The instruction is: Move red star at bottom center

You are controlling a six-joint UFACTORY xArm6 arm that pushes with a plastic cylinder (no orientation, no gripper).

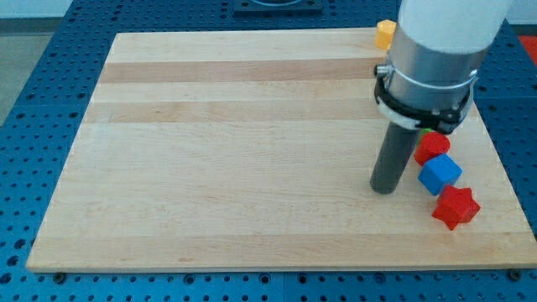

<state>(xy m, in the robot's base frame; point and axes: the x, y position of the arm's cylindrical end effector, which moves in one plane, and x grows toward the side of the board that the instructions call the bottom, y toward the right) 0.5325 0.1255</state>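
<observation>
In the one camera view, a pale wooden board (252,151) lies on a blue perforated table (33,50). My tip (384,190) rests on the board at the view's right, just left of a diagonal row of blocks. The rod has no fingers to open or shut, and it holds nothing; it can only push.

The red star-shaped block (456,206) sits near the board's bottom right corner, lowest in the row. Just above it, touching or nearly so, is a blue cube-like block (440,174), then a red rounded block (433,148) with a sliver of green block (427,132) behind it (mostly hidden by the arm). A yellow block (385,33) sits at the top edge.

The star looks small, light and rigid, so it should slide easily, though its points may make it spin under an off-centre push. I judge the best contact is its right side, in a notch between points, pushing toward the view's left along the bottom edge. My tip is now on the wrong side for that.
</observation>
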